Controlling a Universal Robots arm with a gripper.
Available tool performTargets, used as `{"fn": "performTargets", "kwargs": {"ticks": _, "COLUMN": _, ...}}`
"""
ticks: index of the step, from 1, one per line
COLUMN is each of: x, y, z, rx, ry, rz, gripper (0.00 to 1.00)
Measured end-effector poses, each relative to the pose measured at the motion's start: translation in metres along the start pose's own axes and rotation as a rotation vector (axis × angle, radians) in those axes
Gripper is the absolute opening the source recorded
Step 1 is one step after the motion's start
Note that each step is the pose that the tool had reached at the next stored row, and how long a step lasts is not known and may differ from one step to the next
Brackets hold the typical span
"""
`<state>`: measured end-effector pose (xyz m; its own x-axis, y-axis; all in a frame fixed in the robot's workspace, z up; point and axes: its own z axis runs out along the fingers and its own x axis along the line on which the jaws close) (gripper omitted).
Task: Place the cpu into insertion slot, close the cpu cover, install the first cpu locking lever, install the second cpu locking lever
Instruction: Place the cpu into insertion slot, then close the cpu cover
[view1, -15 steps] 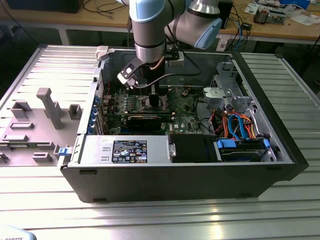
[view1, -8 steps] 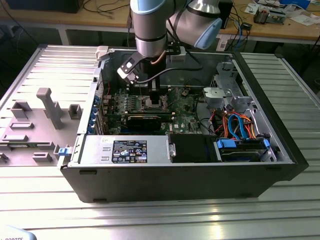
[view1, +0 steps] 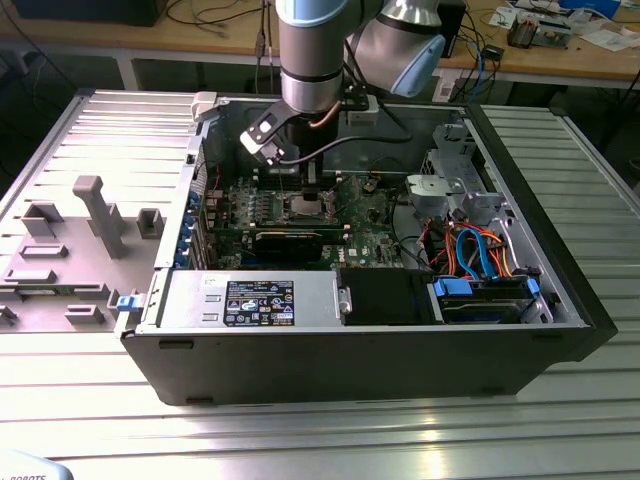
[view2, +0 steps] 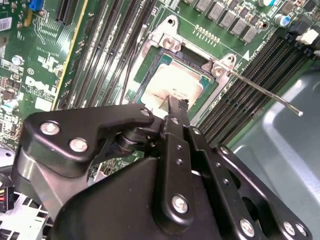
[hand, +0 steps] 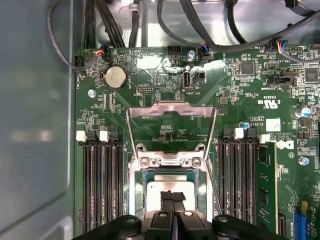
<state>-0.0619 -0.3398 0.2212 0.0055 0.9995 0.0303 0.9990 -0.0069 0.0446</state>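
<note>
1. Toward six o'clock of the exterior view, we see the ribbed metal surface (view1: 320, 440) carrying the open computer case (view1: 350, 365). We judge it lies on its side so that the board faces up to the arm.
2. Just inside the near case wall sits the power supply (view1: 190, 300), a silver box with a black label. Blue and orange cables (view1: 480, 250) bunch at about three o'clock from the socket.
3. Mid-board, the cpu (hand: 172, 186) lies flat in the insertion slot (hand: 150, 161), dull silver face up, framed by a dark socket wall and a bright metal rim.
4. The gripper (hand: 173, 196) hangs right over the chip, its black fingers drawn to a narrow tip with nothing visibly between them. We cannot tell whether the tip touches the chip.
5. Beyond it, the cpu cover (hand: 150, 111), a thin silver frame with a large window, stands swung up off the slot, which we judge keeps the socket open. One locking lever (view2: 265, 92), a slim steel rod, juts out free, so nothing is clamped.
6. Farther along the board sits the round coin battery (hand: 115, 77). At twelve o'clock of the exterior view runs a wooden surface (view1: 560, 60).
</note>
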Motion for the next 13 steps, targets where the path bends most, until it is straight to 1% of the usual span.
{"fn": "performTargets", "kwargs": {"ticks": 5, "x": -0.0001, "y": -0.0029, "z": -0.0001, "rx": 0.0001, "ry": 0.0001, "rz": 0.000, "gripper": 0.11}}
{"fn": "performTargets", "kwargs": {"ticks": 13, "x": -0.0001, "y": -0.0034, "z": -0.0001, "rx": 0.0000, "ry": -0.0001, "rz": 0.000, "gripper": 0.11}}
